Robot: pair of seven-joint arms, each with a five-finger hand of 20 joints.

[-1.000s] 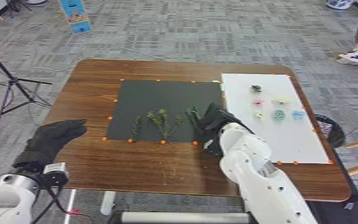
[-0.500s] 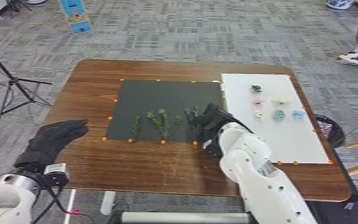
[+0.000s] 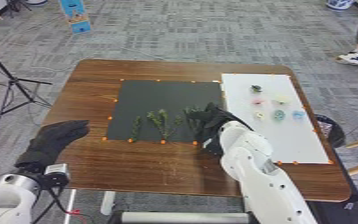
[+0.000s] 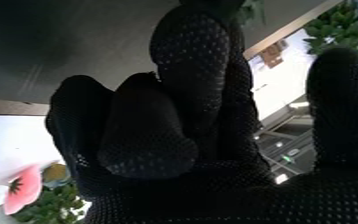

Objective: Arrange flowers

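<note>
Lying over the black sheet's right edge, the right hand is at the rightmost green stem. In the right wrist view, its fingers are curled, its thumb apart; whether they hold the stem, I cannot tell. A pink flower is near. The left hand, fingers relaxed, is beside the table's left edge.

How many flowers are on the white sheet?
6: dark one farthest off, then pink one and pale-yellow one, nearest yellow one, teal one and blue one. The right arm may hide more.
</note>
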